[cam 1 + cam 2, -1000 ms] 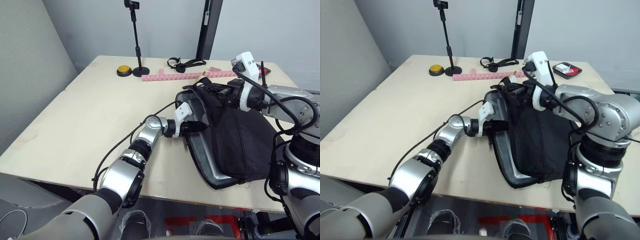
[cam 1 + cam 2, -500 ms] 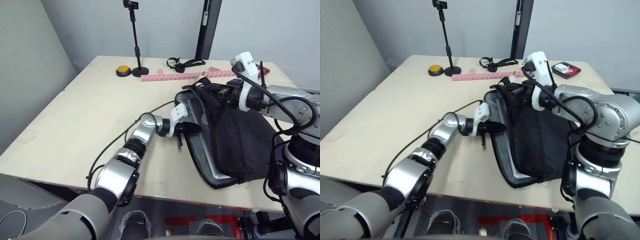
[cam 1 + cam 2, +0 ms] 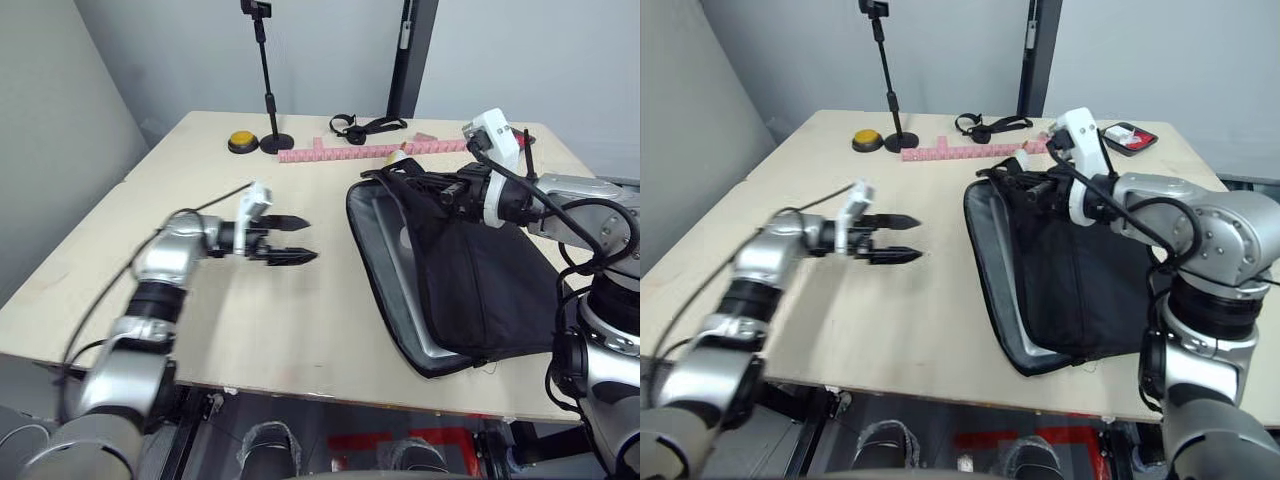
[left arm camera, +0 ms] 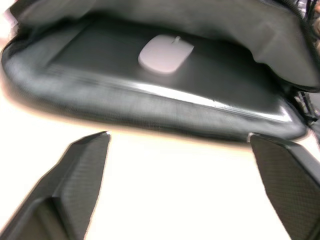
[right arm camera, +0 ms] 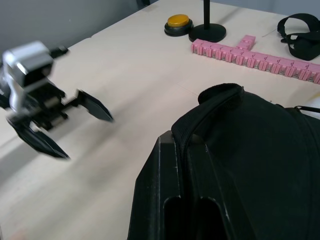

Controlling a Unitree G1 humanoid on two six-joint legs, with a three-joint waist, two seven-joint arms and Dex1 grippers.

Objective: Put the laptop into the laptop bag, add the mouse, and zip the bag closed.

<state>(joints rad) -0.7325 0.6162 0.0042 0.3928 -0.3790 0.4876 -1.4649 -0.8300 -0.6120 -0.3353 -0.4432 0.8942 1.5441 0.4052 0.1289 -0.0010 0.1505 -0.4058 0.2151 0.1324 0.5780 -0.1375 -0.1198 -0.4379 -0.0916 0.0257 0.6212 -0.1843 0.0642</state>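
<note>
The black laptop bag [image 3: 480, 280] lies at the right of the table with its left side gaping. My right gripper [image 3: 452, 192] is shut on the bag's top flap and holds it lifted; the right wrist view has those fingers [image 5: 167, 165] clamped on black fabric. Inside the bag, the white mouse [image 4: 165, 53] rests on the flat laptop [image 4: 95, 55], with grey lining around them. My left gripper [image 3: 292, 241] hovers open and empty over the bare table, well to the left of the bag's mouth and pointing at it.
At the table's far side are a yellow button [image 3: 241, 141], a black stand [image 3: 277, 142], a pink strip of blocks [image 3: 350, 152], a black strap [image 3: 370, 126] and a red tray [image 3: 1130, 137]. Bare tabletop [image 3: 200, 200] spreads to the left of the bag.
My left gripper has drawn back out of the bag's mouth, swung left over the table and opened its fingers. The right gripper keeps its hold on the flap.
</note>
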